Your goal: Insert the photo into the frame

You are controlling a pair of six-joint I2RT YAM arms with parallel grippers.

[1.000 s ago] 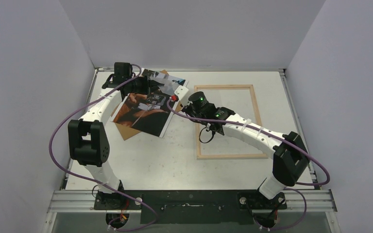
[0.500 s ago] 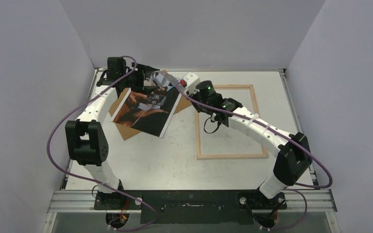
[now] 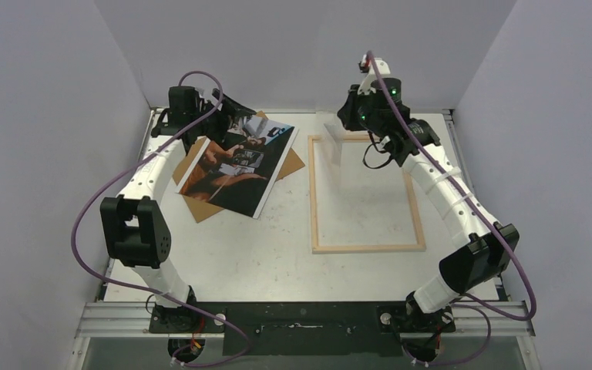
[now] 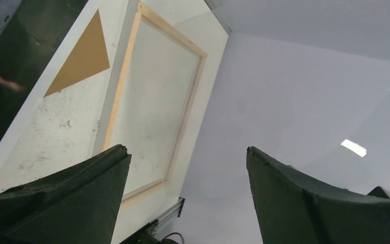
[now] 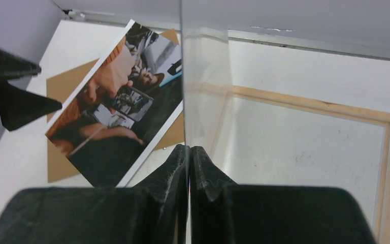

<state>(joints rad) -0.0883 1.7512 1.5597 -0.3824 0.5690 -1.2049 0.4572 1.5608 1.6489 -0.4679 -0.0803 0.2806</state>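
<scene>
Photo (image 3: 235,166) at ten o'clock is judged limp, best pinched at its border; left hand (image 4: 187,152) is released, right hand (image 5: 189,150) clenched on the clear pane (image 5: 205,76).

The photo (image 3: 235,166), near the table's far left corner, is a smooth paper print with a plain white border. The hardboard sheet (image 3: 198,204) under it is matt brown. The frame (image 3: 366,248) has a rim of pale, bare-looking wood. The clear pane (image 3: 343,154) is smooth, transparent and faintly reflective. The table (image 3: 277,239) is matt white and scuffed. The fingers (image 5: 208,178) of the right gripper (image 5: 188,148) look like matt black, finely rough plastic.
</scene>
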